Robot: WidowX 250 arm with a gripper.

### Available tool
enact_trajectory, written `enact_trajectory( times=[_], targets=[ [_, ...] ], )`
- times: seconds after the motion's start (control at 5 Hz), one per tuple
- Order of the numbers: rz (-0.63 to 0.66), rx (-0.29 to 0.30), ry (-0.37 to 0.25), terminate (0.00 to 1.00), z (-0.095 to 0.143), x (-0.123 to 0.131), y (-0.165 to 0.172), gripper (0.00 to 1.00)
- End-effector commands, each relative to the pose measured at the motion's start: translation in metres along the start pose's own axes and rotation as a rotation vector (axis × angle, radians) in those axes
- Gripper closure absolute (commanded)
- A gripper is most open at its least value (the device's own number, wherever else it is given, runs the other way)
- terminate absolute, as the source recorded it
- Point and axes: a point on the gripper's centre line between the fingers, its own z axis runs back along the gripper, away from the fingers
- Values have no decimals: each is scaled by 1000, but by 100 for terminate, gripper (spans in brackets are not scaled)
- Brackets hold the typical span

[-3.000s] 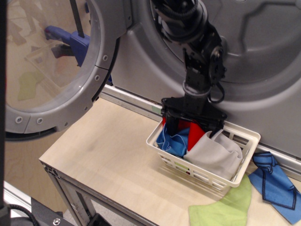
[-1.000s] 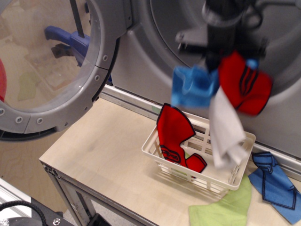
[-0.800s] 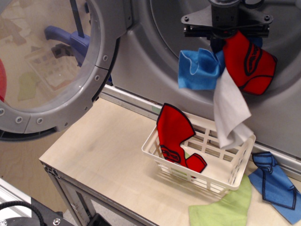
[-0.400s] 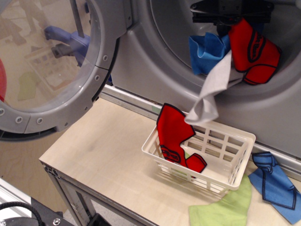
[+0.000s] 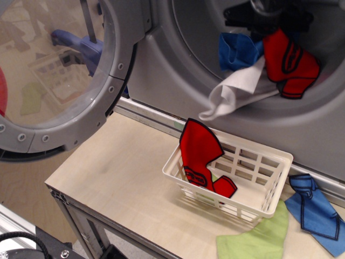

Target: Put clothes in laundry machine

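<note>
Clothes bundle at the laundry machine (image 5: 161, 65) drum

The gripper (image 5: 268, 20) clamps blue (image 5: 236, 50), red (image 5: 290, 62) and white (image 5: 233, 94) cloths; a red piece (image 5: 198, 154) stays in the basket (image 5: 269, 189).

You have even, bright indoor light. The door glass (image 5: 51, 70) at upper left carries pale reflections. The white cloth (image 5: 232, 97) is slightly motion-blurred. Soft shadows sit under the basket (image 5: 269, 167); the upper right is darker.
</note>
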Motion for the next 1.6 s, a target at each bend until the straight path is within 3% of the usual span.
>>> enact_trajectory(
  times=[0.0,0.2,0.6,1.0,1.2,1.4],
  targets=[
    [51,-3,-26,0,6,24,4,0],
    [38,-14,-2,0,13,15,6,0],
    [26,-96,209,0,44,-21,15,0],
    [-18,-150,370,0,80,-61,33,0],
    [-61,-105,496,0,92,-77,41,0],
    [-61,-105,496,0,92,-77,41,0]
  ],
)
